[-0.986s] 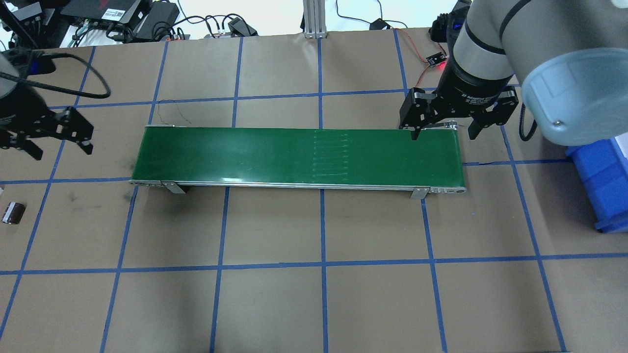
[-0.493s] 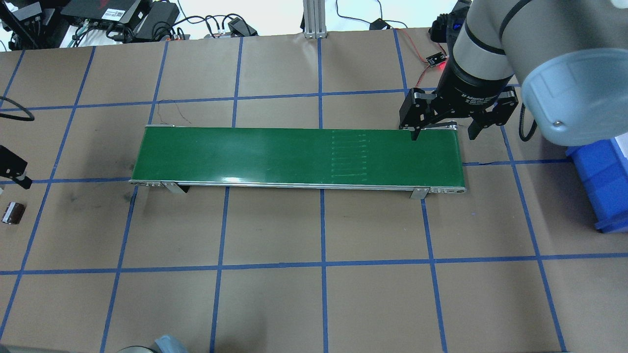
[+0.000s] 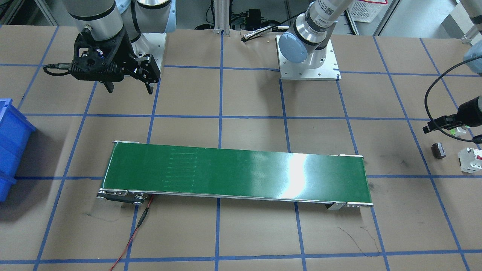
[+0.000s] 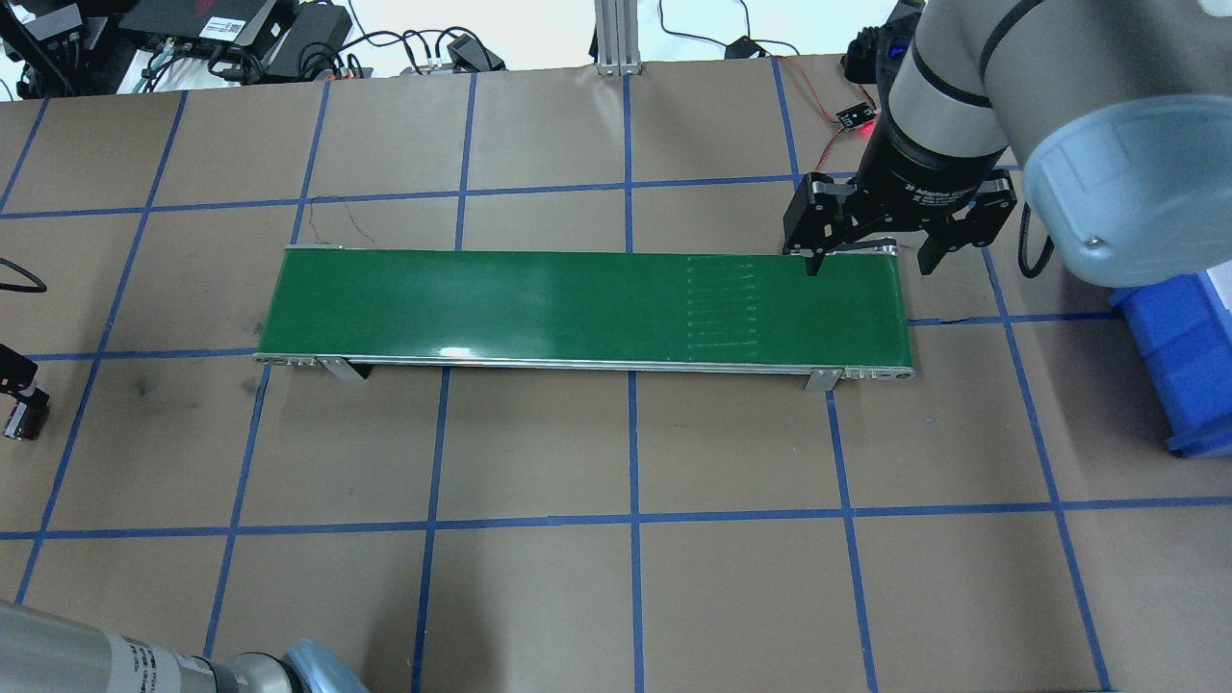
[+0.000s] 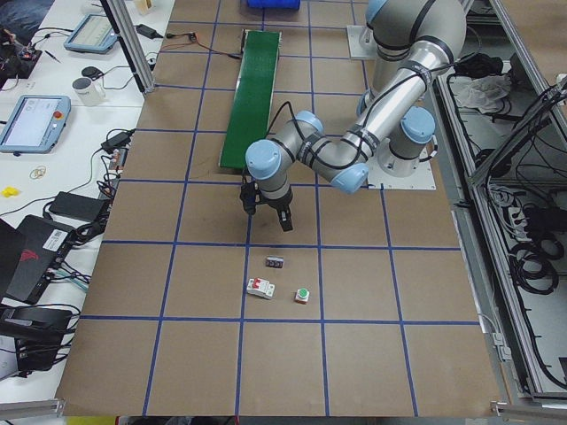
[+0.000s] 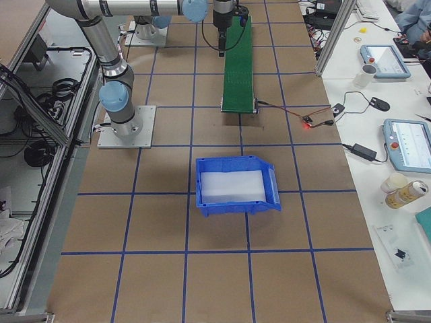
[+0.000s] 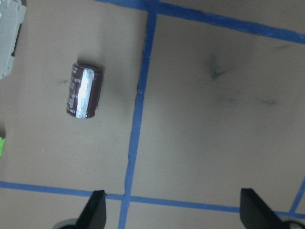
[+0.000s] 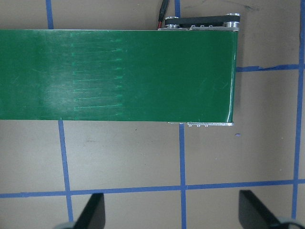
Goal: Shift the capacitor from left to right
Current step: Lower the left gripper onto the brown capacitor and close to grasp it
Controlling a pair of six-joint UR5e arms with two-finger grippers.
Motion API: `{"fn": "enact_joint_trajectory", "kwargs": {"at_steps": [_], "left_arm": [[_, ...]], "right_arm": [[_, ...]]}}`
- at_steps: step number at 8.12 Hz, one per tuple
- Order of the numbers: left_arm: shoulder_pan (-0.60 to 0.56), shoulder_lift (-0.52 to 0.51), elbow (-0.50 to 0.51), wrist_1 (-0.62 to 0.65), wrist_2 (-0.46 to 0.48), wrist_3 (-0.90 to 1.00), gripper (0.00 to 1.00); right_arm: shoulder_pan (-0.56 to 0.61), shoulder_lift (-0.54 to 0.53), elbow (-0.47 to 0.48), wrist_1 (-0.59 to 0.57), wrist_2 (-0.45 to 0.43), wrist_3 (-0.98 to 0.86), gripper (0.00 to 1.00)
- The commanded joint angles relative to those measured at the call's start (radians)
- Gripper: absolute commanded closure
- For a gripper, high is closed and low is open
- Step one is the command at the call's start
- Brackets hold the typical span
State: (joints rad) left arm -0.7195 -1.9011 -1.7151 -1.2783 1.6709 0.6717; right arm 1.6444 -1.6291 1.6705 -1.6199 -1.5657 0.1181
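Brown taped tabletop point(image 7: 214, 143) holds the capacitor point(image 7: 84, 90) on its side, near the left hand point(image 7: 172, 202), which gapes wide and empty.

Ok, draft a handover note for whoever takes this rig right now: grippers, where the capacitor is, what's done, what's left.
Left gripper: open, empty, above the table near the capacitor, not lined up over it.
Right gripper: open, empty, by the right end of the conveyor.
Capacitor: lying on its side on the table's left side, near the white breaker, not gripped.
Done: left gripper moved nearer the capacitor, nothing picked up yet.
Left: grasp the capacitor and get it to the right side, probably via the conveyor.
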Motion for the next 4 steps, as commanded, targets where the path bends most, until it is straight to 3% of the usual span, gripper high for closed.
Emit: {"fn": "enact_joint_trajectory", "kwargs": {"at_steps": [1,4], "left_arm": [[0.008,-0.070,0.000,0.099,0.076,0.037,0.00],[0.008,-0.114,0.000,0.253,0.093,0.208,0.00]], "right_arm": [[0.000,0.000,0.000,0.000,-0.001,0.000,0.00],[0.000,0.000,0.000,0.000,0.006,0.000,0.00]]}}
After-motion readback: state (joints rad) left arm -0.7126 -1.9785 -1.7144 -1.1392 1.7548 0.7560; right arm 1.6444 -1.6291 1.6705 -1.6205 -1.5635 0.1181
